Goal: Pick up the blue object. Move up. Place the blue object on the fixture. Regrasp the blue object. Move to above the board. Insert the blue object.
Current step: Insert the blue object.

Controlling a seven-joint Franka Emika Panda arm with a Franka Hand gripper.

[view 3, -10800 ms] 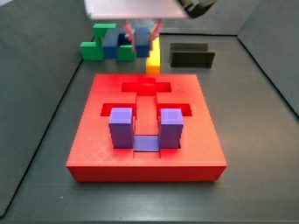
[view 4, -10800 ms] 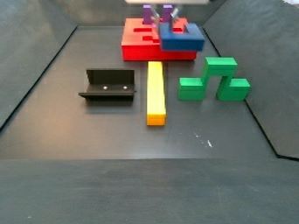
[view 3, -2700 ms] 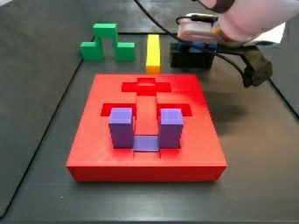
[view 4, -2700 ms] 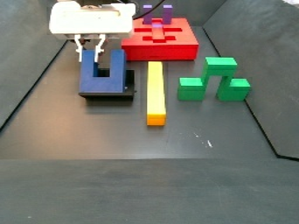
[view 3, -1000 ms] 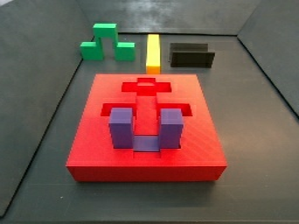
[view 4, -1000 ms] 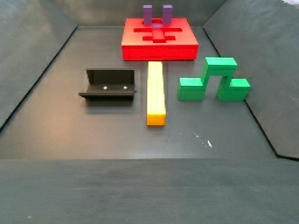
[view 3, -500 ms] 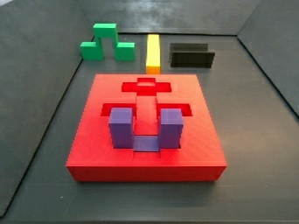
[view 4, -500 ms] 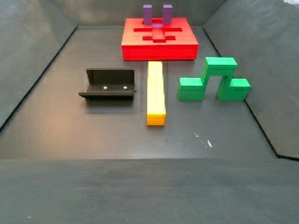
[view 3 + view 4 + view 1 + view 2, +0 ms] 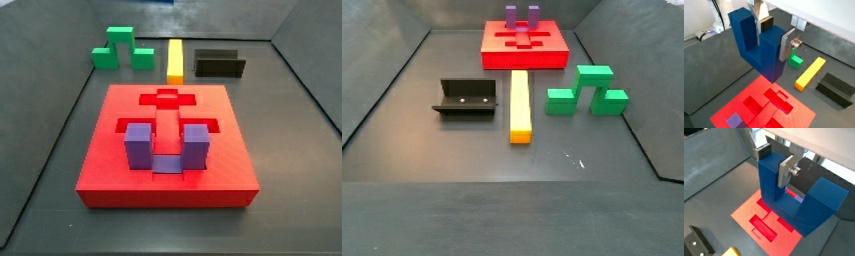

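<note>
While the gripper [image 9: 772, 31] is seen only in both wrist views, its jaws are closed on the blue object [image 9: 761, 47], which is held high above the bench with one prong clamped between the silver fingers [image 9: 787, 170] and its joining base pointing downward. Below the held block, the board [image 9: 764, 220] is seen in a wrist view, with its cut-out recesses showing on the red top face. A corner of the fixture [image 9: 697, 244] is caught in that same wrist view, off to one side of the board. In both side views the gripper is out of frame, and only a sliver of the blue object shows at the top edge of one. Nearest in a side view, the board [image 9: 167, 145] is laid on the dark floor, and a purple U-shaped block [image 9: 167, 147] is seated in a recess at its near end, prongs upright. A cross-shaped recess [image 9: 167, 99] is cut into the board's far end. Beyond the board, a yellow bar [image 9: 175, 60] is laid lengthwise on the floor. To one side of the bar a green stepped block [image 9: 120, 48] is set, and to the other side the fixture [image 9: 221, 65] is standing empty. The yellow bar [image 9: 809, 73] and a green piece [image 9: 795, 61] are also glimpsed past the held block in a wrist view.
</note>
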